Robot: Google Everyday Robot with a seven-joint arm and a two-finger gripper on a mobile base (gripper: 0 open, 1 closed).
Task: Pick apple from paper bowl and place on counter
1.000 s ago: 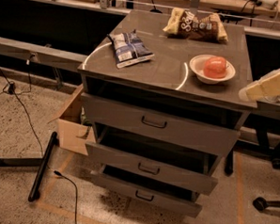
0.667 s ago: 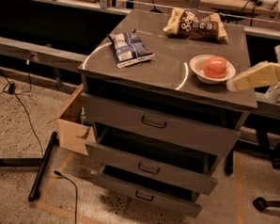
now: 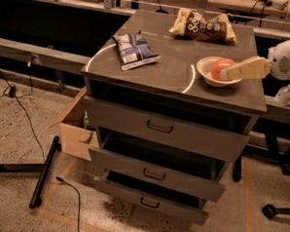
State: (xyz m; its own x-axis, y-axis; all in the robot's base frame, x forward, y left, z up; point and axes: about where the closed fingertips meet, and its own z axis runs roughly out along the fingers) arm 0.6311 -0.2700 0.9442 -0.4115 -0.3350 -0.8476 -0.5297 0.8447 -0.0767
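The red-orange apple (image 3: 218, 68) lies in the white paper bowl (image 3: 205, 74) near the right front of the counter (image 3: 162, 70), just right of the thin white circle line. My gripper (image 3: 233, 72) reaches in from the right edge on a white arm. Its cream-coloured fingers (image 3: 247, 68) hang over the bowl's right side, with their tips at the apple's right flank.
A blue-white snack bag (image 3: 134, 49) lies at the counter's left centre. A yellow-brown snack bag (image 3: 203, 26) lies at the back. The cabinet's drawers (image 3: 161, 133) stand pulled out. A cardboard box (image 3: 76, 129) sits at the left side. Cables lie on the floor.
My gripper has moved left from beyond the counter's right edge to over the bowl, reaching the apple. The apple and bowl have not moved.
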